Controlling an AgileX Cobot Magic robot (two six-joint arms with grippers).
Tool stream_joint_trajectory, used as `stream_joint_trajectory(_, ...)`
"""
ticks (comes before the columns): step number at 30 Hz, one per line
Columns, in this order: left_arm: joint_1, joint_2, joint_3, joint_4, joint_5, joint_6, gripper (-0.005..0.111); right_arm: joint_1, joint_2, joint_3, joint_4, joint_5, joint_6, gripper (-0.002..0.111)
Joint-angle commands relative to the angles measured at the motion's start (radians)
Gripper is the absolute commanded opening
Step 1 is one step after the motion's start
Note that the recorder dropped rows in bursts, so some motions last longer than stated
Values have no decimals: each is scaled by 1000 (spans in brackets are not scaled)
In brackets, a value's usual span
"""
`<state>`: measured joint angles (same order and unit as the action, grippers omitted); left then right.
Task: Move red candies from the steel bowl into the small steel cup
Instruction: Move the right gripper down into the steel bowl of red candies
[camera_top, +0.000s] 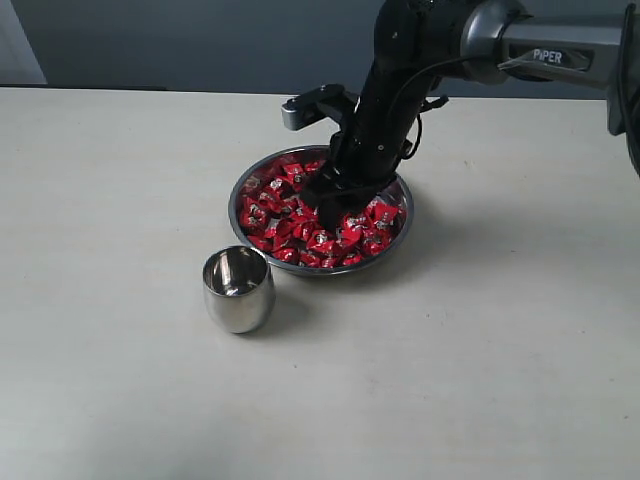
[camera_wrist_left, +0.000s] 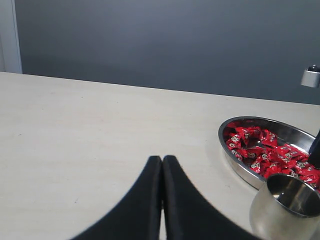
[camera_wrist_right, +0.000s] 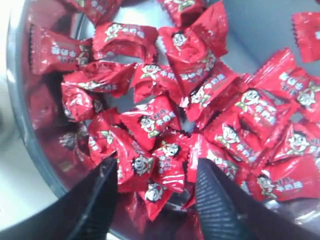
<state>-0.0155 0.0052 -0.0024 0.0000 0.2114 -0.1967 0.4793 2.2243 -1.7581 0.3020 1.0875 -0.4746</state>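
Exterior and wrist views of a pale table (camera_top: 120, 400) carrying two steel vessels. The right arm (camera_top: 400, 90) reaches down from 1 o'clock over the bowl (camera_top: 325, 271), which sits at mid-table. The cup (camera_top: 238, 290) stands upright and apparently empty at 7 o'clock of the bowl, just beside its rim; whether the two touch cannot be told. The right gripper (camera_wrist_right: 156, 170) stands near the bowl's centre with its jaws about half open, tips above the candies (camera_top: 290, 225). A few pieces lie below its fingers (camera_wrist_right: 102, 187), but nothing is clamped. The left gripper (camera_wrist_left: 162, 165) is held high over bare table at 9 o'clock of the bowl, pads pressed together on nothing. The candies fill the bowl in a loose heap, one to two deep. Each is judged light, with a firm core under slick, crinkly foil that is likely to slide on steel and on its neighbours. The best hold appears to be across the plump middle of a piece lying on top, not on the flat crimped ends, which would fold. Legible writing: "PIPER" on the right arm's upper link (camera_top: 553, 56). Each wrapper bears a cartoon face and white characters reading "旺仔牛奶糖".
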Motion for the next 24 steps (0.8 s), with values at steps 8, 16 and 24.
stream_joint_trajectory(8,-6,-5,2,0,-5,-3,0,-1,20,-1,47,68,3,48)
stream_joint_trajectory(16,-6,-5,2,0,-5,-3,0,-1,20,-1,46,92,3,48)
stream_joint_trajectory(24,-6,-5,2,0,-5,-3,0,-1,20,-1,48,90,3,47)
